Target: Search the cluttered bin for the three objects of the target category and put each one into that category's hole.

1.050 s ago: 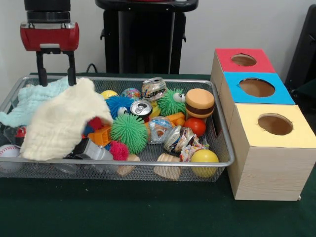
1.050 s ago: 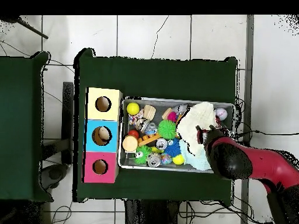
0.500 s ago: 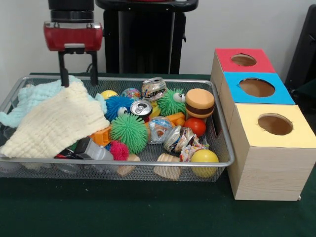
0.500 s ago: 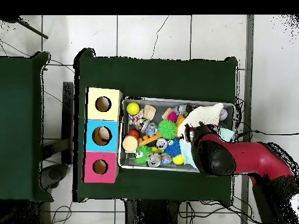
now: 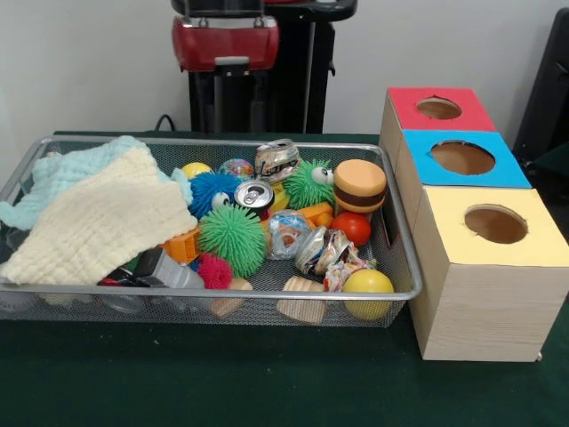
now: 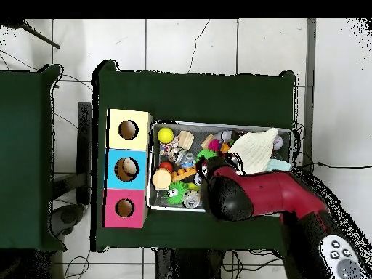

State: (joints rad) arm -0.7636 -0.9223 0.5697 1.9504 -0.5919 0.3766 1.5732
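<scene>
Gripper hangs high at top centre, fingers spread and empty, well above the crushed can in the wire bin.

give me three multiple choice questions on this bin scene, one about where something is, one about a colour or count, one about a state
1. Where does the yellow ball lie in the wire bin?
A. in the front corner nearest the boxes
B. under the cream cloth
C. outside the bin on the table

2. What colour is the top of the middle box?
A. red
B. blue
C. yellow

3. What is the gripper holding?
A. the cream cloth
B. a crushed can
C. nothing

Answers:
1. A: in the front view the ball sits against the bin's front rim at the end beside the yellow box.
2. B: it lies between the red box and the yellow one.
3. C: it hangs above the bin with nothing between its fingers, and the cream cloth lies in the bin.
</scene>
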